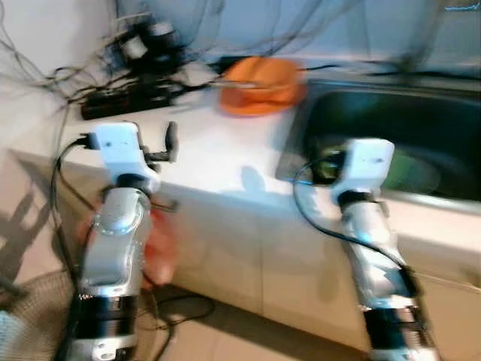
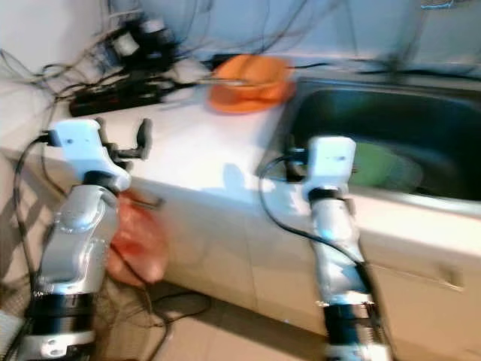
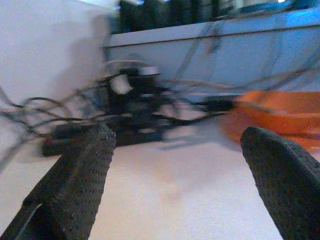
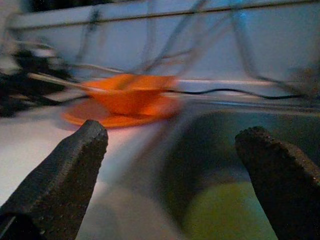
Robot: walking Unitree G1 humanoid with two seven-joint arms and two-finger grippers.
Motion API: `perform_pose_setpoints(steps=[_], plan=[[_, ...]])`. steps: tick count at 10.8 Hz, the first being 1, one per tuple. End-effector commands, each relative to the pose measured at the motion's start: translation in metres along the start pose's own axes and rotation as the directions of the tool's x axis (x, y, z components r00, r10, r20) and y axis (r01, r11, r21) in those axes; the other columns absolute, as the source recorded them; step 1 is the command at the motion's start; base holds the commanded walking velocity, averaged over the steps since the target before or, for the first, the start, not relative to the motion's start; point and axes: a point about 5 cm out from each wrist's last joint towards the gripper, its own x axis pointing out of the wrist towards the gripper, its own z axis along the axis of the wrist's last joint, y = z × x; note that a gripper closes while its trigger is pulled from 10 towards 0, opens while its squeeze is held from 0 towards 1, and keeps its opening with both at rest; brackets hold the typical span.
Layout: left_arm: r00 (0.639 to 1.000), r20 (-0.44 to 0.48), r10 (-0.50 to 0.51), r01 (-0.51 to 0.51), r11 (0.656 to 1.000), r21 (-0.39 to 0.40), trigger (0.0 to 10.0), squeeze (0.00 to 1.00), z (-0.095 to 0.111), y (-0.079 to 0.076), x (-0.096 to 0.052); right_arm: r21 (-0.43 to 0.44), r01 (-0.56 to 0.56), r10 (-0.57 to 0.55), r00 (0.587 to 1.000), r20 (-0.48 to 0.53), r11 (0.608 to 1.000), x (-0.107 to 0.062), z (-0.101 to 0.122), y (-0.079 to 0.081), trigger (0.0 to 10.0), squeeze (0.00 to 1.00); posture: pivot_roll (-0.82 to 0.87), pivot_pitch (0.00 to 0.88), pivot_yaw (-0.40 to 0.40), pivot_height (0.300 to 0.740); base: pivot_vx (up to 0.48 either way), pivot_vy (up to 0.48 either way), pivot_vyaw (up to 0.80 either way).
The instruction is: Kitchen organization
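Hovering over white counter (image 1: 218, 158): both grippers spread; writing unreadable, blurred.

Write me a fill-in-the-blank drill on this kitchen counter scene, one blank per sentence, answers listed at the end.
1. The bowl at the back of the white counter is ____ in colour.
2. To the robot's right of that bowl lies a steel ____.
3. In its wrist view the left tool has its two black fingers ____, nothing between them.
4. The green item lies inside the ____.

Missing words: orange; sink; open; sink
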Motion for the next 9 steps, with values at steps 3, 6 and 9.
perform_pose_setpoints(steps=[3, 6, 9], plan=[[0.999, -0.002, -0.036, 0.036, 0.999, -0.017, 10.0, 0.0, 0.001, -0.011, 0.0, -0.015, 0.023, -0.023, 1.0, 0.002, 1.0, -0.002, -0.001, -0.007, 10.0, 0.0, 0.08, 0.0, 0.111, 0.74, 0.346, 0.331, 0.0], [0.998, -0.016, -0.056, 0.055, 0.997, -0.055, 10.0, 0.0, -0.002, -0.017, -0.002, 0.005, 0.027, -0.027, 1.0, -0.009, 1.0, -0.002, -0.002, -0.007, 10.0, 0.0, 0.08, 0.0, 0.107, 0.74, 0.0, 0.0, -0.27], [0.998, -0.024, -0.063, 0.061, 0.996, -0.066, 10.0, 0.0, -0.003, -0.019, -0.003, 0.013, 0.032, -0.032, 0.999, -0.008, 0.999, -0.003, -0.002, -0.007, 10.0, 0.0, 0.08, 0.0, 0.107, 0.74, 0.0, 0.0, -0.53]])
